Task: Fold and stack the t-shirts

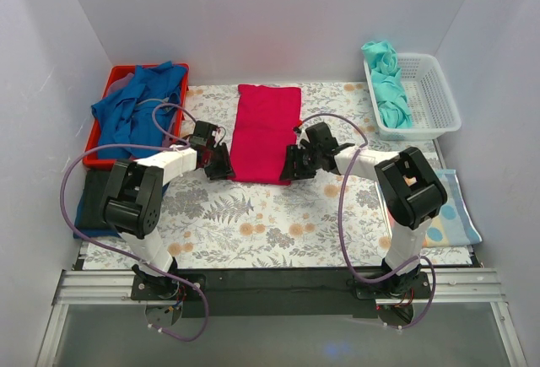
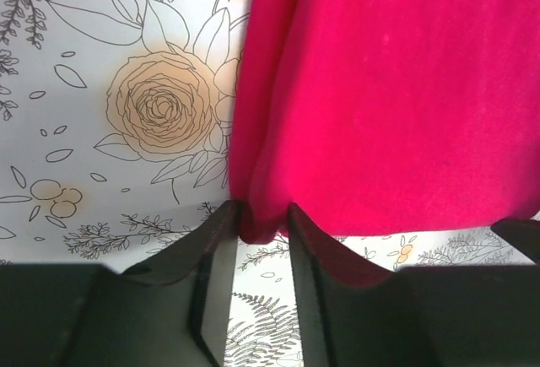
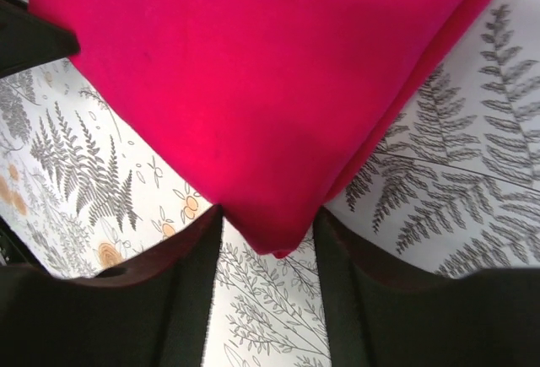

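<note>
Pink t-shirt (image 1: 266, 131) folded into long strip (flat, smooth) mid table (image 1: 253, 232). L claw (image 1: 225, 170) closing on its near-left corner; R claw (image 1: 292, 169) open, astride near-right corner.

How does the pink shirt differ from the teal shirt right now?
The pink shirt lies flat on the table as a long folded strip; the teal shirt is bunched up in the basket. The pink shirt has the left gripper and right gripper at its near corners; the teal shirt is untouched. Both are plain, single-colour cloth.
</note>
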Available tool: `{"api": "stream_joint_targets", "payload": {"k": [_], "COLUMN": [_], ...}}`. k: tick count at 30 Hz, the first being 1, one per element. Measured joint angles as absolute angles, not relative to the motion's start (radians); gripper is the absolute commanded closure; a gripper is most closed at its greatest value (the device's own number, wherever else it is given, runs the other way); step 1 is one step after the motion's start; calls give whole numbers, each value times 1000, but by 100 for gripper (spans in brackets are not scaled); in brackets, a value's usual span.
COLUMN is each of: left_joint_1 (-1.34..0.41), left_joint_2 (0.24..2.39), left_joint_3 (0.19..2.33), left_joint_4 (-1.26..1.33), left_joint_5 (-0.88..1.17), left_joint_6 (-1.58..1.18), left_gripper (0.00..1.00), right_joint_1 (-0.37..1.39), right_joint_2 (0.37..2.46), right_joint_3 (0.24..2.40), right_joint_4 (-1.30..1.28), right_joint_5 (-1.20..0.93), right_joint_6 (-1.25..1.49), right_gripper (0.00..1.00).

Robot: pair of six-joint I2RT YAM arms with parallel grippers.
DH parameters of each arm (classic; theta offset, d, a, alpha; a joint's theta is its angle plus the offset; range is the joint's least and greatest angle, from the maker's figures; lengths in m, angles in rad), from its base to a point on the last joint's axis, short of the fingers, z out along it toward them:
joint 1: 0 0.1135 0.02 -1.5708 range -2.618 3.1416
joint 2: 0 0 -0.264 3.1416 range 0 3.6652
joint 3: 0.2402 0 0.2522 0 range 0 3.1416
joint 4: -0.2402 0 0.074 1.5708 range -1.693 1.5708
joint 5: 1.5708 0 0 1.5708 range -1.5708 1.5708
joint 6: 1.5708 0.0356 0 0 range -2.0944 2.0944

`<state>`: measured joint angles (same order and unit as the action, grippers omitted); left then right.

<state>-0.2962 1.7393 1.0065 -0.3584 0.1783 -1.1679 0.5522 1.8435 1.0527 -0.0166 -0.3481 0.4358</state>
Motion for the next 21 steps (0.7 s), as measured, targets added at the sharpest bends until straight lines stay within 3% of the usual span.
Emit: {"api": "stream_joint_targets", "payload": {"k": [4, 5, 7, 15, 21], "left_joint_1": [-295, -295, -294, -293, -315], "left_joint_2": [1739, 1737, 1734, 1657, 1503], "left_joint_3": [988, 977, 970, 880, 812], "left_joint_4": [-336, -322, -316, -321, -464], "left_joint_5": [185, 194, 199, 230, 239], "left_joint_6": [-1172, -1175, -1176, -1201, -1259], "left_gripper": [91, 99, 100, 100, 100], "right_joint_1": [558, 561, 562, 565, 579], "right_joint_2": [1855, 1855, 1854, 1775, 1654], "right_joint_3": [1047, 1034, 1024, 907, 822], "right_joint_4": [-5, 3, 12, 35, -20], "right_joint_5": [-364, -369, -370, -376, -397], "right_joint_6": [443, 446, 446, 455, 434], "right_gripper": [67, 82, 97, 99, 99]}}
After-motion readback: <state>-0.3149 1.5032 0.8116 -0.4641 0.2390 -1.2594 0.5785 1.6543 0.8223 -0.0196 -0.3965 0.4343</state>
